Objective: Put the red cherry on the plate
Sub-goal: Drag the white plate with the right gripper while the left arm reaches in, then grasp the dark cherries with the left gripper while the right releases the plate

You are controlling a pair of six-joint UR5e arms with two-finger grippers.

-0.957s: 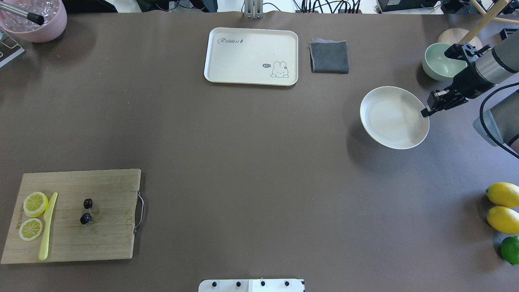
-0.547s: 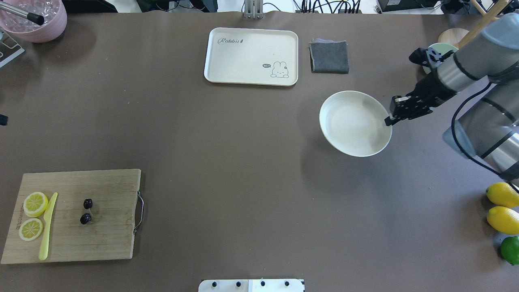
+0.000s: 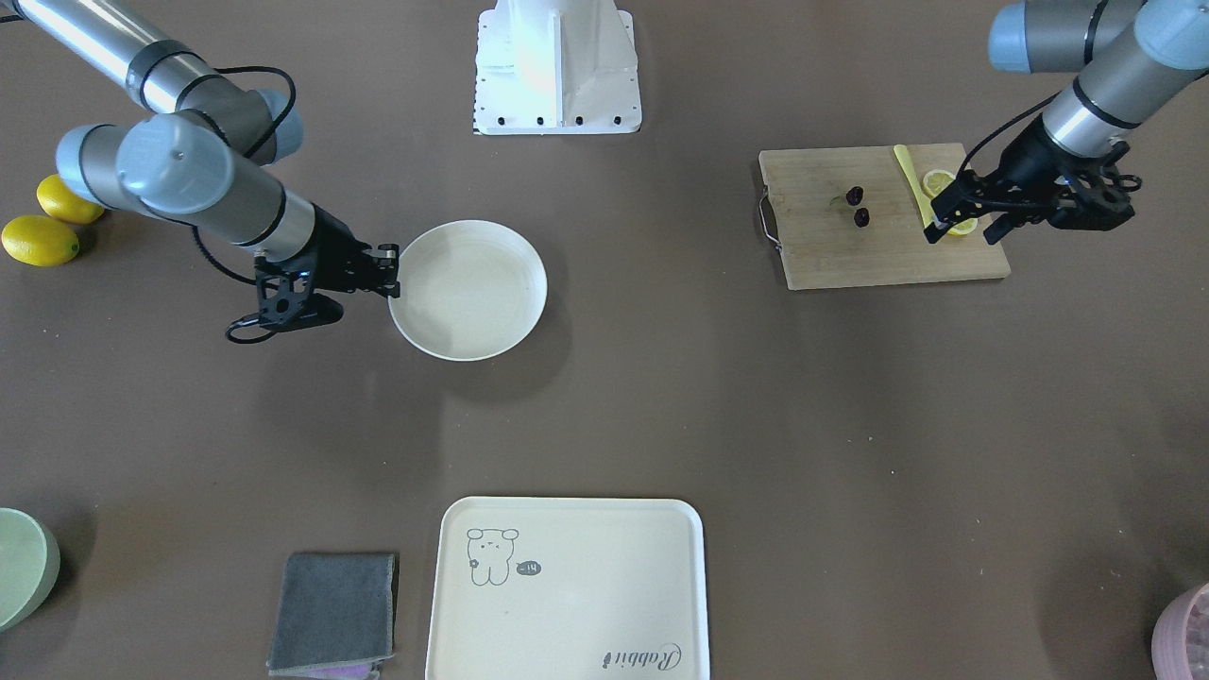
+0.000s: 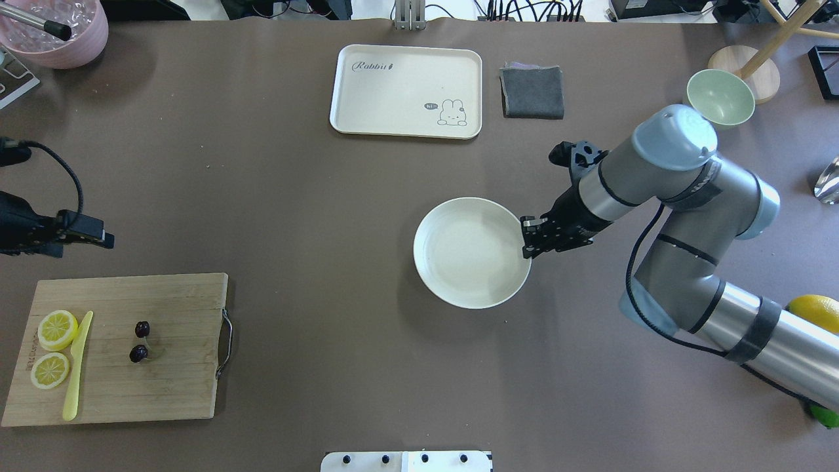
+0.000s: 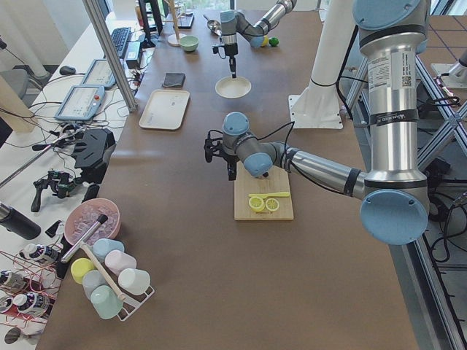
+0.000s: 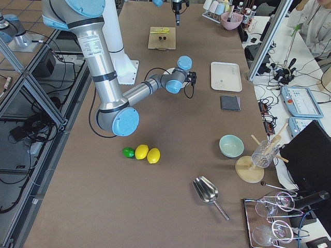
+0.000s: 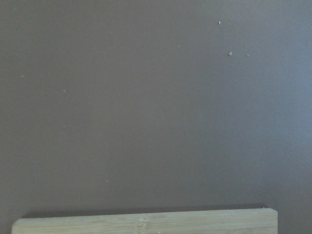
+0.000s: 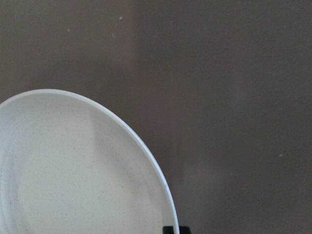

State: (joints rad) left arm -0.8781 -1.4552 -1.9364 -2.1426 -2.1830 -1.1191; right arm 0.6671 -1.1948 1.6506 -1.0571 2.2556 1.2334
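Note:
The red cherry is a dark pair lying on the wooden cutting board, also seen from the front. The cream plate sits mid-table, right of centre. My right gripper is shut on the plate's right rim, and its view shows the plate with a fingertip at the edge. From the front, the plate meets the right gripper. My left gripper hovers open and empty over the board's lemon end, apart from the cherry. Overhead, the left gripper shows near the left edge.
Two lemon slices and a yellow knife share the board. At the back are a rectangular tray, a grey cloth, a green bowl and a pink bowl. A lemon lies at the right.
My right gripper has carried the plate left and nearer the robot, from the right side to mid-table. The left arm has come into view at the left edge. The cherry has not moved.

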